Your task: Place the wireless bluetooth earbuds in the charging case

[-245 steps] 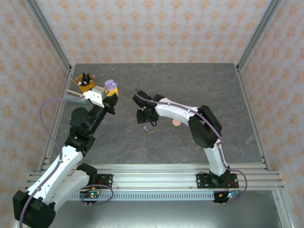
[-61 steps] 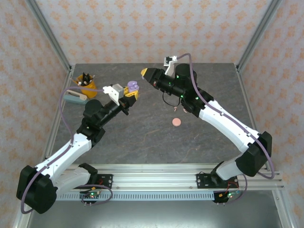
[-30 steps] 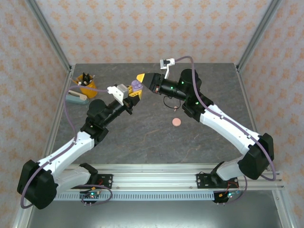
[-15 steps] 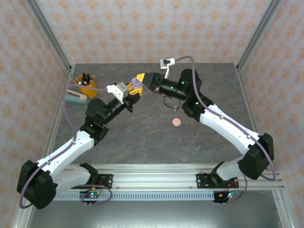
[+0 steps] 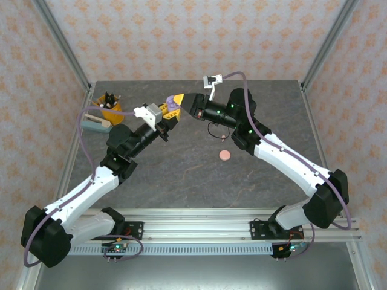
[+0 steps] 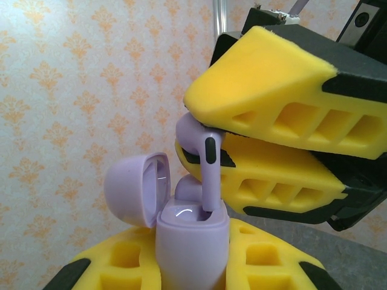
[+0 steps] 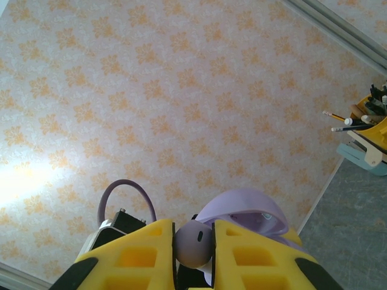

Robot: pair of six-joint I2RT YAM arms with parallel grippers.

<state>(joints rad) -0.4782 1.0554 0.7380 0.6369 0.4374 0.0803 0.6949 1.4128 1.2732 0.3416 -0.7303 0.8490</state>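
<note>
My left gripper (image 6: 193, 269) (image 5: 167, 115) is shut on the lilac charging case (image 6: 192, 241) (image 5: 172, 107), held upright in the air with its lid (image 6: 136, 187) swung open to the left. My right gripper (image 7: 193, 244) (image 5: 179, 99) is shut on the round head of a lilac earbud (image 7: 193, 241). In the left wrist view that earbud's stem (image 6: 210, 175) points down, with its tip inside the case's right well. A second lilac bud (image 6: 188, 188) sits in the well behind it. From the right wrist view the open case lid (image 7: 248, 214) shows just past the fingers.
A small salmon-pink round piece (image 5: 225, 155) lies on the grey table below the right arm. A yellow cup of pens (image 5: 109, 106) and a teal-and-white block (image 5: 97, 124) stand at the far left. Patterned walls and metal posts close in the table.
Over the last several seconds my left gripper has carried the case slightly up and to the right, and the right gripper has risen far to meet it. The earbud now reaches into the case.
</note>
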